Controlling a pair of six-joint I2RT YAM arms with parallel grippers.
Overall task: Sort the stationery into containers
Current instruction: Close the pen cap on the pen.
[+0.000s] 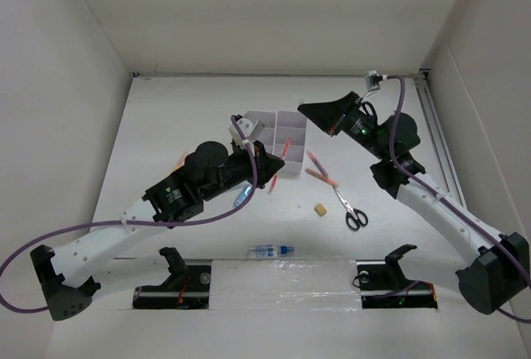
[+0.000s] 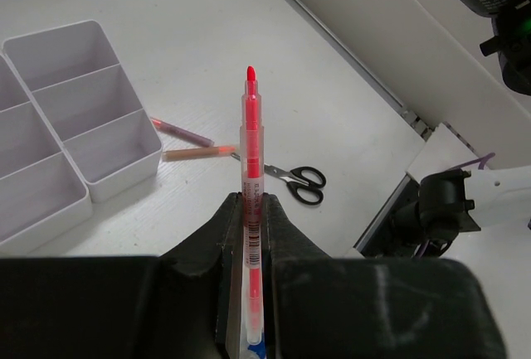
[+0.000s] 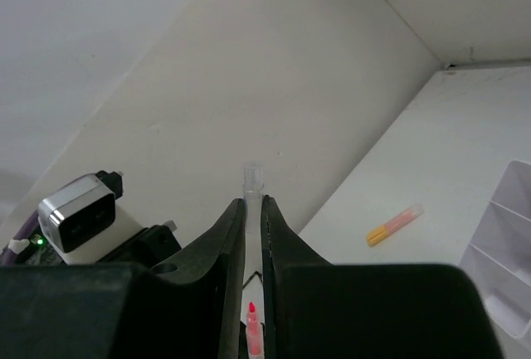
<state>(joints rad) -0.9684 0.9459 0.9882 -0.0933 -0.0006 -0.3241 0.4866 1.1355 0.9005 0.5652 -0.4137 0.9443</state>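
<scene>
My left gripper [image 1: 276, 163] [image 2: 251, 198] is shut on a red-pink pen [image 2: 250, 147], uncapped with its tip pointing forward, raised near the front of the white organizer [image 1: 267, 119] [image 2: 79, 131]. My right gripper [image 1: 306, 110] [image 3: 253, 202] is shut on a clear pen cap [image 3: 253, 179], raised beside the organizer's far right corner. Two thin pens [image 1: 320, 172] [image 2: 189, 143], black-handled scissors [image 1: 352, 209] [image 2: 296, 180], a tan eraser cube [image 1: 319, 208] and a clear blue-capped bottle [image 1: 272, 250] lie on the table. A small blue tube [image 1: 242, 196] shows under the left arm. The green marker is not in view.
An orange-pink pen [image 3: 396, 224] lies on the table left of the organizer, mostly hidden by the left arm in the top view. The white enclosure walls surround the table. A metal rail [image 1: 440, 147] runs along the right edge.
</scene>
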